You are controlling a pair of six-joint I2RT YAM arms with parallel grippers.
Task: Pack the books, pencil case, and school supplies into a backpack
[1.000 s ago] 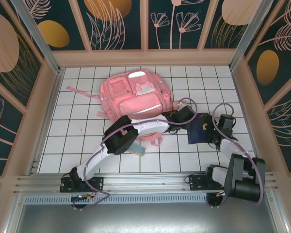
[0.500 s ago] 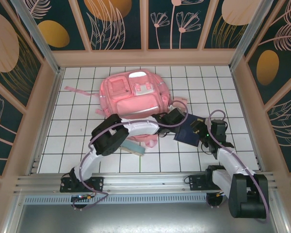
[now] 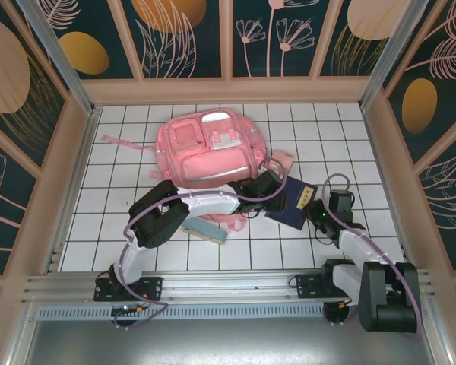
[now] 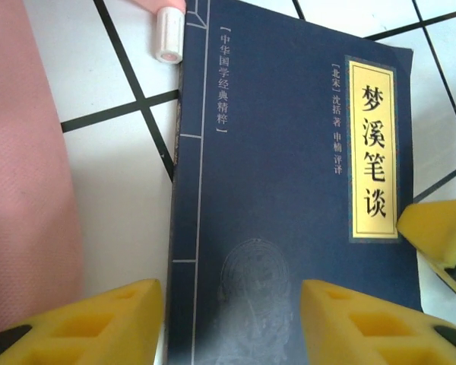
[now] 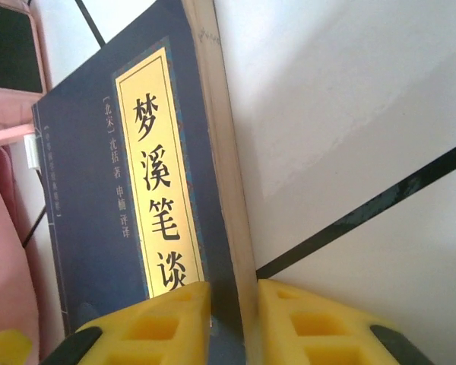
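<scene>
the white tiled table (image 3: 121, 228) is walled by wooden panels. the pink backpack (image 3: 209, 148) lies flat on it toward the far side, front pockets up, one strap trailing out to the left.

the left arm (image 3: 175, 209) reaches from the near rail up and to the right along the backpack's near edge, covering part of it. the right arm (image 3: 357, 243) is folded short at the right.

the navy book (image 3: 292, 201) lies flat on the tiles just right of the backpack, tilted, its yellow label strip up. pink fabric sits close beside its spine in the left wrist view.

the pale teal pencil case (image 3: 205, 228) lies near the backpack's near edge, partly under the left arm. a small pale pink item (image 3: 283, 161) rests just beyond the book's far corner, near the backpack's right side.

the left gripper (image 4: 232, 327) hovers at the book's spine side, its yellow fingers (image 4: 99, 319) spread apart and released, cover showing between them. the right gripper (image 5: 232, 312) is closing on the book's outer page edge, one finger on each side of it.
</scene>
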